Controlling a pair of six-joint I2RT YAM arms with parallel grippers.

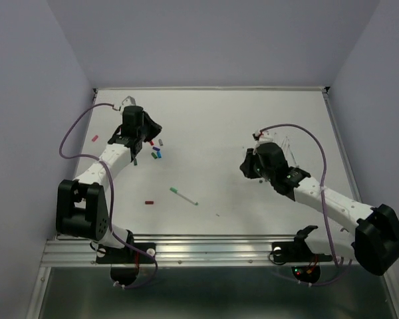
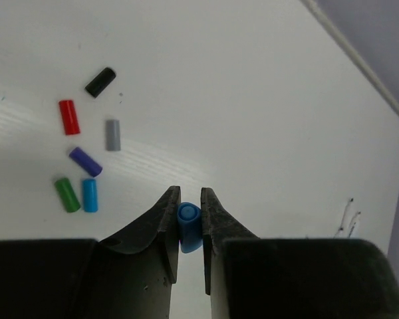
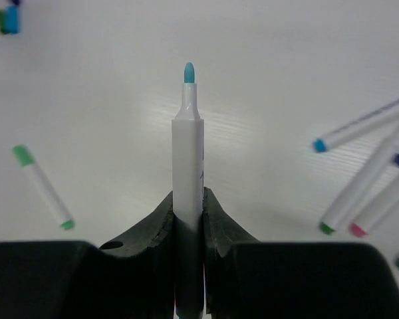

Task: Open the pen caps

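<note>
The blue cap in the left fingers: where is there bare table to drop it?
Bare: the wide middle of the table, between the loose caps and the uncapped pens on the right, and the far strip along the back edge. Crowded: around those caps, and near the green pen in front.

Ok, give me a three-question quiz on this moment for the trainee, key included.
1. True or false: the left gripper is shut on a blue cap.
2. What does the right gripper hold? A: a red cap. B: an uncapped pen. C: nothing.
3. In the left wrist view, how many loose caps lie on the table?
Key: 1 true; 2 B; 3 six.
</note>
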